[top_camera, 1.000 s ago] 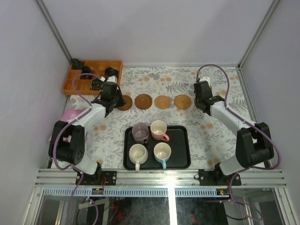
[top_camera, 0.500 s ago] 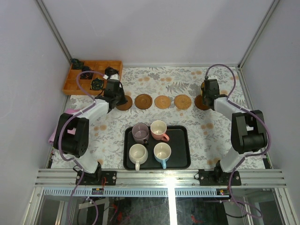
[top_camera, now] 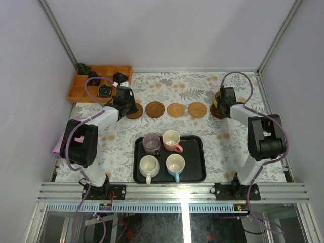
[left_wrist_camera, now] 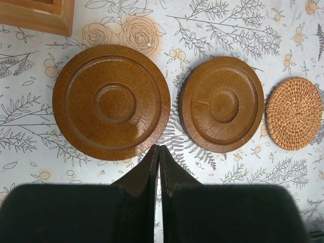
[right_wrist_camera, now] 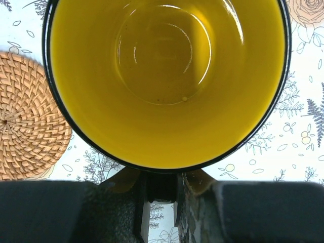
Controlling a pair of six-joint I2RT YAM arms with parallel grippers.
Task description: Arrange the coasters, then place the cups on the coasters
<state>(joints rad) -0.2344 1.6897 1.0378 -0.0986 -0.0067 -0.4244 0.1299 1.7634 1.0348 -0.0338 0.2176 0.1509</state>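
Observation:
Five round brown coasters lie in a row across the cloth: [top_camera: 134, 111], [top_camera: 155, 109], [top_camera: 175, 110], [top_camera: 197, 109], and the rightmost coaster [top_camera: 218, 114] half hidden. My right gripper [top_camera: 224, 98] [right_wrist_camera: 161, 188] is shut on the dark handle of the yellow cup [right_wrist_camera: 167, 76] [top_camera: 216, 105], which stands over that rightmost coaster. My left gripper [left_wrist_camera: 158, 148] [top_camera: 126, 104] is shut and empty, its tips just short of two wooden coasters [left_wrist_camera: 111, 101] [left_wrist_camera: 221, 104]. The mauve cup [top_camera: 151, 143], pink cup [top_camera: 172, 140], cream cup [top_camera: 149, 166] and blue cup [top_camera: 175, 164] stand on the black tray [top_camera: 195, 172].
A compartmented wooden box [top_camera: 99, 81] holding small dark objects sits at the back left, close behind my left gripper. A pink item [top_camera: 76, 124] lies under the left arm. A woven coaster [right_wrist_camera: 28, 124] [left_wrist_camera: 294, 113] lies beside the yellow cup.
My right gripper has lowered the yellow cup over the rightmost coaster. The left gripper has shifted slightly toward the back.

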